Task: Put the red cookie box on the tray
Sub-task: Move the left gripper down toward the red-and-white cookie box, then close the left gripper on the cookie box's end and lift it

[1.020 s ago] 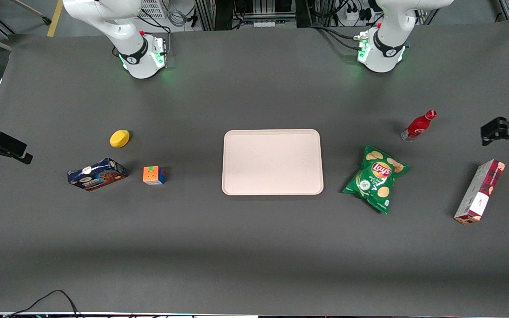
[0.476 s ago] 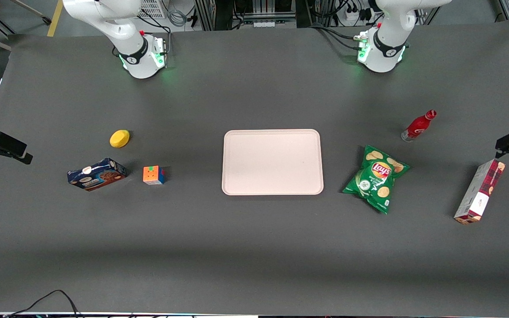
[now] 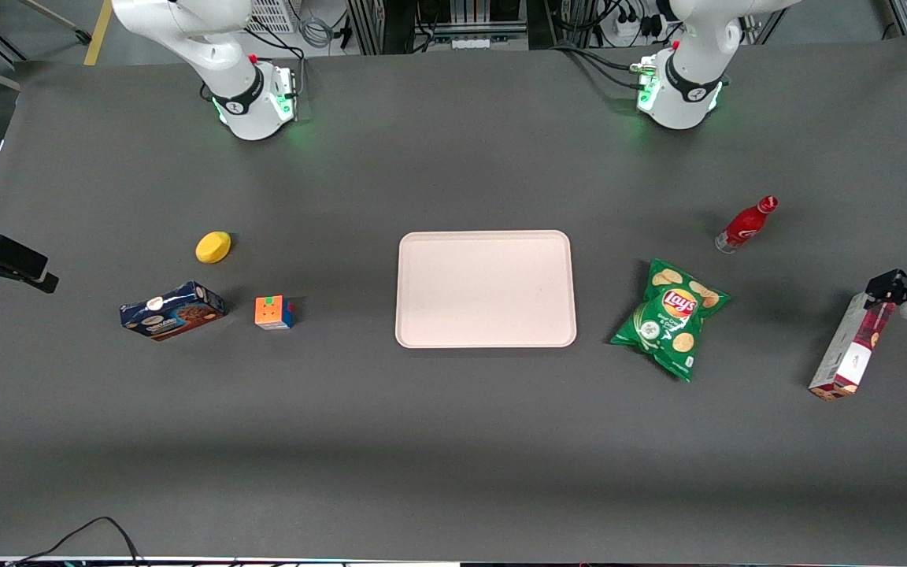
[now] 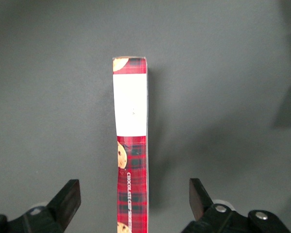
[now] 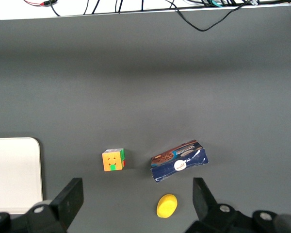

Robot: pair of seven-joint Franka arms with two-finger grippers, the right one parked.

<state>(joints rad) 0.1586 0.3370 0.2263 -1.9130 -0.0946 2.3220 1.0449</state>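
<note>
Red cookie box (image 3: pixel 851 345): stood on a narrow side on the grey table (image 3: pixel 453 441), toward the working arm's end; well apart from the tray. In the left wrist view (image 4: pixel 131 145) its plaid face with a white label is seen edge-up between the two fingers.

Gripper (image 4: pixel 133 206): held above the box end farther from the front camera; its fingers (image 4: pixel 68 201) are spread wide, one to each side of the box, with a gap to the cardboard on both sides. Nothing is pinched.

Tray (image 3: pixel 486 288): laid flat at the middle of the table, nothing seen on it.

Lay's chip bag (image 3: pixel 670 317): laid between the tray and the red cookie box.

Red bottle (image 3: pixel 746 224): placed farther from the front camera than the chip bag.

Blue cookie box (image 3: pixel 172 310), puzzle cube (image 3: pixel 273 312), yellow object (image 3: pixel 212 246): grouped toward the parked arm's end of the table.
</note>
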